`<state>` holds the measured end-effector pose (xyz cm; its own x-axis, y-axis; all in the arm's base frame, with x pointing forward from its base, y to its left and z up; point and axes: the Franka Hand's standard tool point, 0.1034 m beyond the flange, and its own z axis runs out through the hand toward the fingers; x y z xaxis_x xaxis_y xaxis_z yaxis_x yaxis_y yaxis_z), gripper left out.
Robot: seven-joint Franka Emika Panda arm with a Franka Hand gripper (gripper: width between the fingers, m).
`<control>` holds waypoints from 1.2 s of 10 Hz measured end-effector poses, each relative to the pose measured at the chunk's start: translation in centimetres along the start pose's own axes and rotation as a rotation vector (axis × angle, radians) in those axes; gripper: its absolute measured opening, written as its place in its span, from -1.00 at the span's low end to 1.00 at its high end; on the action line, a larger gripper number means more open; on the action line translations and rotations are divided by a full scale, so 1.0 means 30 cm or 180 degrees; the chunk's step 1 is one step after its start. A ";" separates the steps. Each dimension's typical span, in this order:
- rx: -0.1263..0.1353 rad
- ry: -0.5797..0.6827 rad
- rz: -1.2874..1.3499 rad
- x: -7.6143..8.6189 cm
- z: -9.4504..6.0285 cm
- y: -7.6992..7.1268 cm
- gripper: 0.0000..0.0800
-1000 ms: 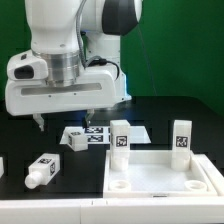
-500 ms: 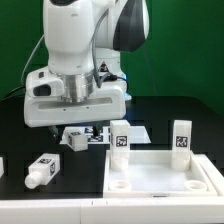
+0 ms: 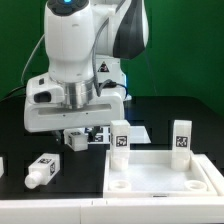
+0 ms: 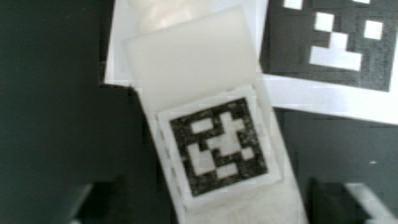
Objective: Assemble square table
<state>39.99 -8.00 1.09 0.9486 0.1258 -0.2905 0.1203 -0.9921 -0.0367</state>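
To lift the short, chunky white plastic leg (image 4: 199, 120) cleanly, the two-finger gripper (image 4: 214, 203), its jaws apart astride it with no contact showing and nothing gripped, should close centred and square across the long sides, so nothing twists. The leg lies flat, black-and-white square tag (image 4: 222, 150) up, just beside the far corner of the large white square plastic slab (image 3: 150, 189), on the exterior view's left.

No letters, numerals or brand names are legible anywhere. Only coded black-and-white square tag stickers and a triangular warning sticker on the robot show.

- Two on the short chunky white plastic leg lying mid-table (image 3: 77, 138); one tag sticker (image 4: 217, 150) is plain in the wrist view.
- One each on the two upright legs, the left upright leg (image 3: 120, 137) and the right upright leg (image 3: 181, 137).
- Two on the leg lying by the front edge (image 3: 42, 171) of the black table (image 3: 160, 110).
- Several on the flat white marker board (image 3: 140, 131).
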 end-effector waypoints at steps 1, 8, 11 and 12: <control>0.0000 0.0000 0.0000 0.000 0.000 0.000 -0.03; 0.0391 -0.0053 0.1169 -0.048 0.011 0.099 -0.29; 0.0378 0.0054 0.1174 -0.027 0.003 0.144 -0.29; 0.0378 0.0051 0.1177 -0.028 0.005 0.146 -0.29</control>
<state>39.67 -12.44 1.02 0.9261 -0.2412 -0.2900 -0.2644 -0.9635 -0.0429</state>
